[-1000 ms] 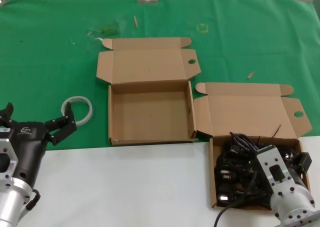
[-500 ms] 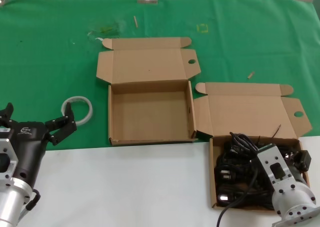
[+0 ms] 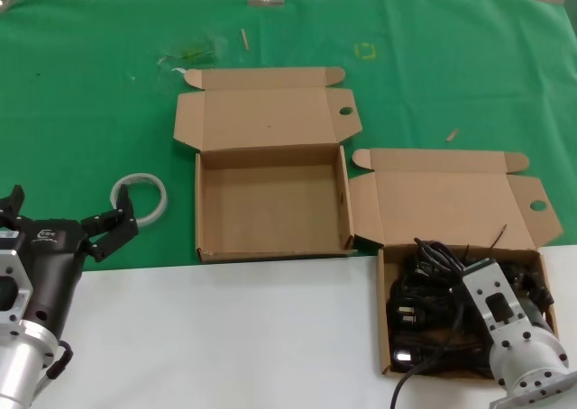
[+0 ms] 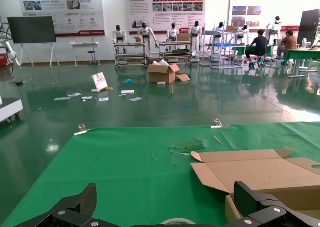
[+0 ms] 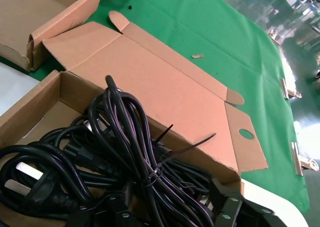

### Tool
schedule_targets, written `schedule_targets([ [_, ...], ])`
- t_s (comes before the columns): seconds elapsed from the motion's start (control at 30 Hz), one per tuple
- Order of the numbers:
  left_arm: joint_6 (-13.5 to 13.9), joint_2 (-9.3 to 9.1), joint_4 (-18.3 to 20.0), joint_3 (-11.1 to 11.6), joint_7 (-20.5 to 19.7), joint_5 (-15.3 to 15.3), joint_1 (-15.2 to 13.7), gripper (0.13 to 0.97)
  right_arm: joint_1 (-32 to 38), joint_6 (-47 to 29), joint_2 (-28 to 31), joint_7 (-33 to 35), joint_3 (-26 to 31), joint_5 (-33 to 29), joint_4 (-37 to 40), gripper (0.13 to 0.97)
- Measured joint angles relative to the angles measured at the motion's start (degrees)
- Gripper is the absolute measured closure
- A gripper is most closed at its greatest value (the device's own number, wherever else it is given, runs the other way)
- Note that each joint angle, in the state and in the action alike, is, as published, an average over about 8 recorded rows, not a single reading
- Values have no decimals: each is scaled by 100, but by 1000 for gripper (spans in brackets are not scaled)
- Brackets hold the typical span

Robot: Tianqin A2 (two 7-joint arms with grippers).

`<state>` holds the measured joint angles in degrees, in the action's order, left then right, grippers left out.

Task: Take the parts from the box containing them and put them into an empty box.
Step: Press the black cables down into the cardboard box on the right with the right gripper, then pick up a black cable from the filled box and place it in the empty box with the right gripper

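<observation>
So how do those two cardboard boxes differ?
The left box is empty, showing only its bare floor; the right box holds a tangle of black power cords. The left box sits wholly on the green cloth, farther from the robot; the right box sits nearer, mostly on the white surface, with the right gripper down in it. Both are brown, lids open.

Glossy green floor (image 4: 150, 107); wall posters (image 4: 61, 7).

small logo on left arm (image 3: 45, 238), apparently unreadable
</observation>
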<state>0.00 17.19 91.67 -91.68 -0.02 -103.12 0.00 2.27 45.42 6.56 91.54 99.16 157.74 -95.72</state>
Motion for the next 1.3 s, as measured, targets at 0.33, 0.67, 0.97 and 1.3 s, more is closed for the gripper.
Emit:
schedule_targets([
  [0.33,0,0,0,0,0,0,0,132,-22,-20,-3,-34,-13,0,-15,686],
  [0.67,0,0,0,0,0,0,0,132,-72,45,-7,-34,-34,0,-127,817],
  [0.97,0,0,0,0,0,0,0,132,-72,366,-7,126,11,0,-547,885],
  [1.3,0,0,0,0,0,0,0,132,225,952,-6,297,485,0,-1201,894],
])
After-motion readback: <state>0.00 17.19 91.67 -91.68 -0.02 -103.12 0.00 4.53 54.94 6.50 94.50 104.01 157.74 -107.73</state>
